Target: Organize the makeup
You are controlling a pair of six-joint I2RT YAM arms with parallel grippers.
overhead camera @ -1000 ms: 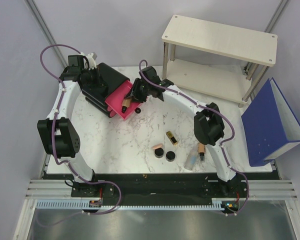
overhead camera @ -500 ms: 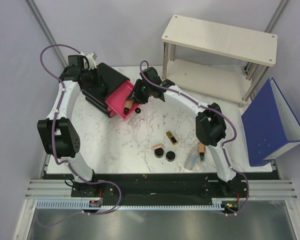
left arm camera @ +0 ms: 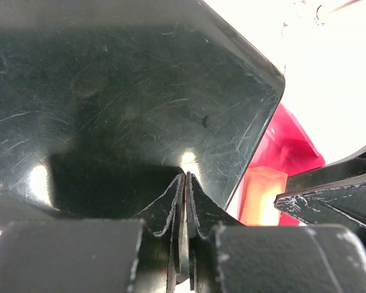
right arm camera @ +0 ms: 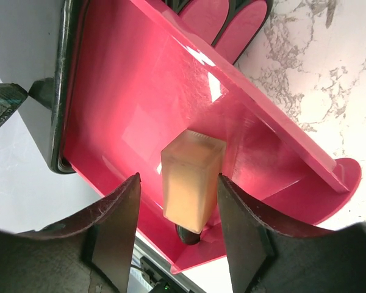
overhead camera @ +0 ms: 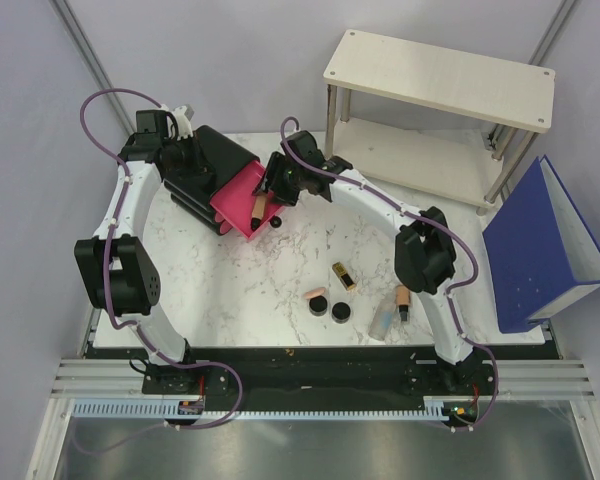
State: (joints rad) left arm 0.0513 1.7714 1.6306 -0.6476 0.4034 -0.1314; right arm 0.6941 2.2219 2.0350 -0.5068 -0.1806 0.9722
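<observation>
Overhead, the right gripper [overhead camera: 269, 189] hangs over the pink drawer [right arm camera: 128, 104] pulled out of the black box [left arm camera: 110, 91]. Its jaws stand apart around a peach tube [right arm camera: 192, 177]. Pink shows between the tube and one finger [right arm camera: 113, 226], so the tube is not clamped. The tube lies inside the drawer, its black cap down against the drawer's near wall.

The left gripper [left arm camera: 183, 183] is closed, its tips pressed together at the box's glossy wall. Whether they pinch an edge cannot be told.

Bare marble table [overhead camera: 280, 255] lies open between the drawer's front lip and the remaining makeup near the front edge:
- a gold-and-black lipstick [overhead camera: 344, 276]
- a peach compact [overhead camera: 313, 295]
- two black compacts [overhead camera: 340, 312]
- a capped peach tube [overhead camera: 403, 300] beside a clear bluish tube [overhead camera: 383, 322]

A wooden shelf [overhead camera: 440, 75] occupies the far right corner. A blue binder [overhead camera: 540, 245] leans at the table's right edge.
</observation>
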